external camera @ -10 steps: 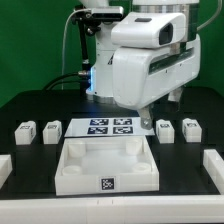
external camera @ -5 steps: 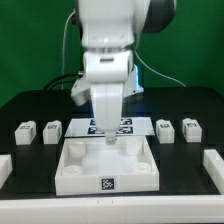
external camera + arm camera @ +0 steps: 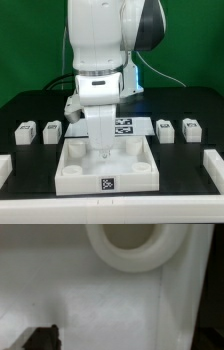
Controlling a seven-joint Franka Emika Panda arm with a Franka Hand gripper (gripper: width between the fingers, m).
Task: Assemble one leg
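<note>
We see a black table (image 3: 30, 105) with the white Panda arm (image 3: 100, 50) standing over its middle. Below the arm lies the large white panel (image 3: 80, 178) with a raised rim; the wrist view shows its flat inner face (image 3: 100, 297) and one round corner socket (image 3: 130, 246). Behind the panel, the marker board (image 3: 126, 126) is partly hidden by the arm. All four legs sit on the table apart from the panel, two at the exterior view's left (image 3: 26, 131) (image 3: 52, 130) and two at its right (image 3: 166, 129) (image 3: 190, 129). The gripper (image 3: 103, 152) points down inside the panel. We cannot tell how far it is open or whether it grips anything; only one dark fingertip (image 3: 42, 338) shows.
</note>
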